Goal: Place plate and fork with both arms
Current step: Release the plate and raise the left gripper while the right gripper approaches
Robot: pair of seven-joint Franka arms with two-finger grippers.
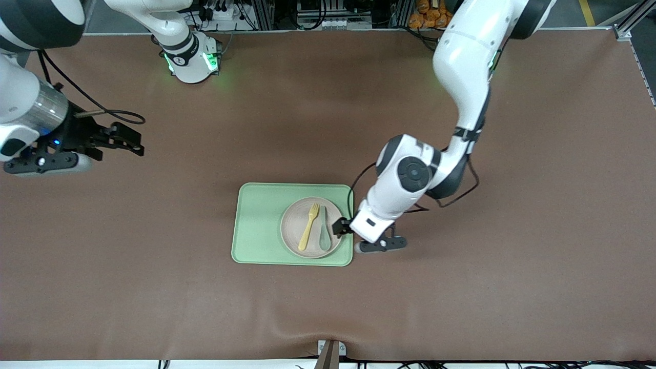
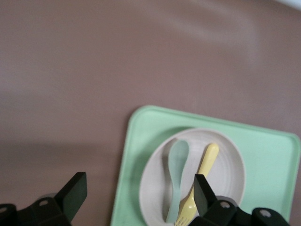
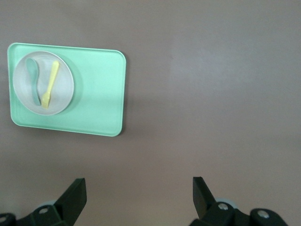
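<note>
Brown surface (image 1: 461, 287). Light green tray (image 1: 256, 225) lies on it, nearer the front camera than both arm bases.

Plate (image 1: 292, 225) sits in the tray, at the tray's end toward the left arm. Fork (image 1: 309, 226) lies on the plate, tines pointing away from the front camera. Grey-green spoon (image 1: 325, 237) lies on the plate just beside the fork, on the side toward the left arm.

Left tool (image 1: 342, 227) is well above the plate's rim at the tray's edge toward the left arm. Fingers spread apart, holding nothing; in the left wrist view one finger (image 2: 207, 195) stands in front of the fork's tine end, the other (image 2: 73, 193) over bare surface.

Right tool (image 1: 119, 138) hangs over bare surface toward the right arm's end, well apart from the tray. Its fingers (image 3: 202, 193) stand wide, nothing between them. Right arm is moving.
</note>
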